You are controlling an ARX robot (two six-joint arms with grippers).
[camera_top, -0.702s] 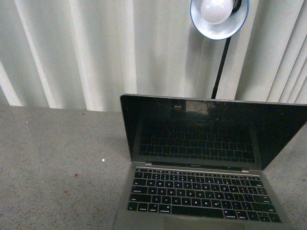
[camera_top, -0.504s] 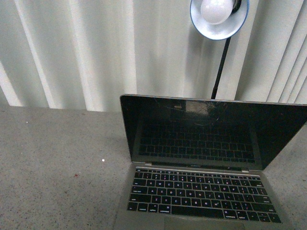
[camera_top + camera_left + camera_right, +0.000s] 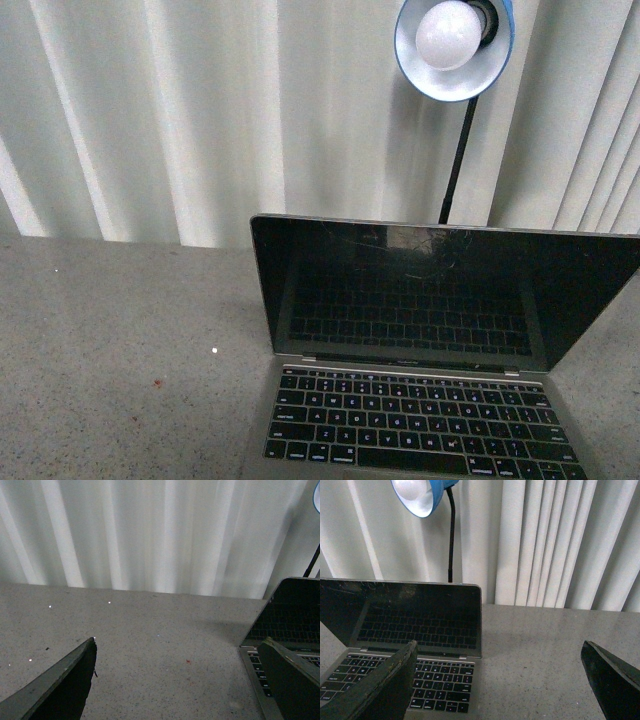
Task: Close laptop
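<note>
The silver-grey laptop [image 3: 430,340] stands open on the grey speckled table, its dark cracked screen upright and its black backlit keys lit. It also shows in the left wrist view [image 3: 295,620] and in the right wrist view [image 3: 415,625]. My left gripper [image 3: 180,672] is open and empty above bare table, beside the laptop's left edge. My right gripper [image 3: 500,677] is open and empty above the table, at the laptop's right front corner. Neither gripper touches the laptop. Neither arm shows in the front view.
A blue desk lamp [image 3: 455,45] on a black stem stands behind the laptop; it also shows in the right wrist view [image 3: 420,495]. White ribbed curtain panels [image 3: 150,110] back the table [image 3: 120,340].
The front view has shifted: the laptop and lamp sit a little lower in the picture than before. The laptop's screen angle looks unchanged.
</note>
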